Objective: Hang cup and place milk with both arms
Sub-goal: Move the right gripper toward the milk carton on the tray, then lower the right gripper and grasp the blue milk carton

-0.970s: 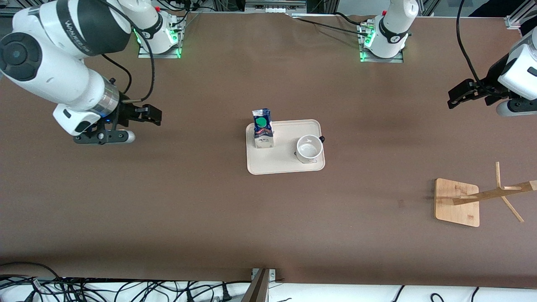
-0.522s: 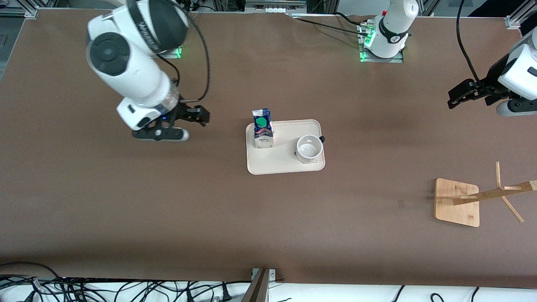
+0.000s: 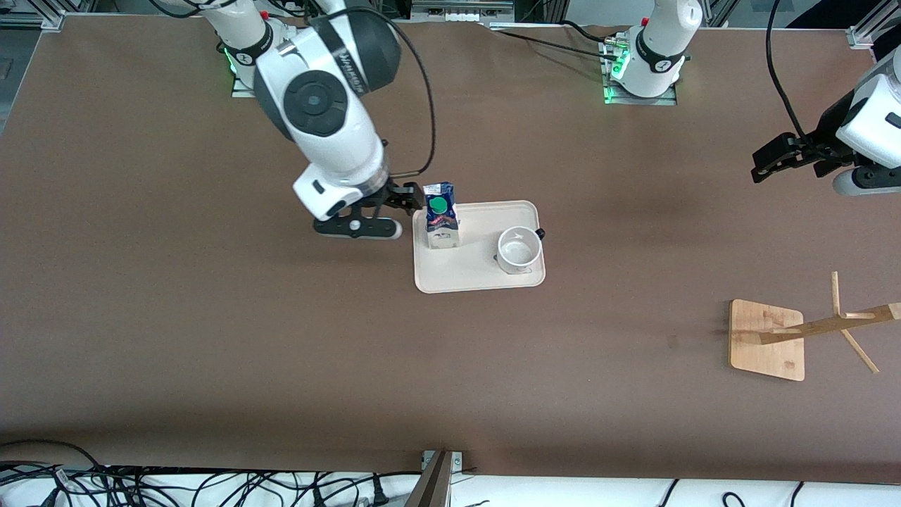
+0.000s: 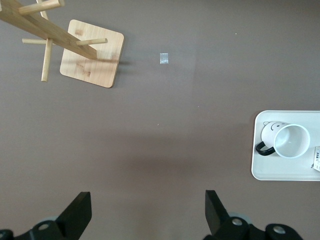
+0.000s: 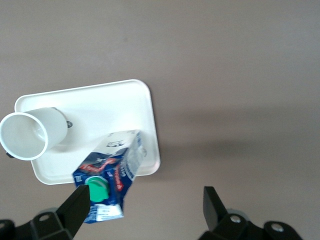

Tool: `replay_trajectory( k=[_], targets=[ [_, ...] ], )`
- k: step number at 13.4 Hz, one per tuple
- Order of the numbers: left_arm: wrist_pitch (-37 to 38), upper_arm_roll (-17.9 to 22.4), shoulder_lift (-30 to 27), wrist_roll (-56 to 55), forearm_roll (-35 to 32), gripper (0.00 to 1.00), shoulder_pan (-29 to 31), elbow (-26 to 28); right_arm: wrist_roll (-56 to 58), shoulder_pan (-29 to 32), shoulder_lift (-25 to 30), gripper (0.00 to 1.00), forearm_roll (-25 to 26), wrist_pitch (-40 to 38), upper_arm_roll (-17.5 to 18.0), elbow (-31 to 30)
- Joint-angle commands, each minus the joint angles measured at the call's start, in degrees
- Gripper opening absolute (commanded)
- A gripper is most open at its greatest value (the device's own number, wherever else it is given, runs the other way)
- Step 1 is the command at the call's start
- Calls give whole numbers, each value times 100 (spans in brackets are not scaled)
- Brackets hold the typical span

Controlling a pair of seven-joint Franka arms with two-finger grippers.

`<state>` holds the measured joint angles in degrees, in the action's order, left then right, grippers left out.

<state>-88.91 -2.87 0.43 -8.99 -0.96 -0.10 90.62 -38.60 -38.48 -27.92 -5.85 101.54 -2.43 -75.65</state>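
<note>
The milk (image 3: pixel 441 217), a blue-topped carton with a green cap, stands upright on the white tray (image 3: pixel 479 278) at the edge toward the right arm's end. The white cup (image 3: pixel 519 250) stands upright on the same tray, its dark handle (image 4: pixel 263 148) sticking out sideways. My right gripper (image 3: pixel 410 199) hangs open beside the milk, over the tray's edge. In the right wrist view the milk (image 5: pixel 107 180) shows just inside one finger of the right gripper (image 5: pixel 145 202), with nothing gripped. My left gripper (image 3: pixel 759 163) waits open over bare table; its open jaws (image 4: pixel 146 207) hold nothing.
A wooden cup rack (image 3: pixel 767 340) with pegs (image 4: pixel 45 30) stands toward the left arm's end, nearer the front camera than the tray. A small tape mark (image 4: pixel 164 58) lies on the brown table beside it. Cables run along the table's near edge.
The right arm has swept across from its end of the table to the tray, bringing its open gripper next to the milk. The left arm, cup and milk have not moved.
</note>
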Motion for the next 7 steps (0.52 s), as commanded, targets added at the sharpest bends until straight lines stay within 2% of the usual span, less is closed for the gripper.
replay_trajectory(
  k=[1, 7],
  targets=[
    [-12, 14, -17, 64, 61, 100, 71, 26, -148, -212, -389, 100, -39, 111, -91, 349],
    [-117, 14, 98, 55, 96, 100, 107, -27, -191, -440, -820, 100, -39, 296, -38, 585]
  ],
)
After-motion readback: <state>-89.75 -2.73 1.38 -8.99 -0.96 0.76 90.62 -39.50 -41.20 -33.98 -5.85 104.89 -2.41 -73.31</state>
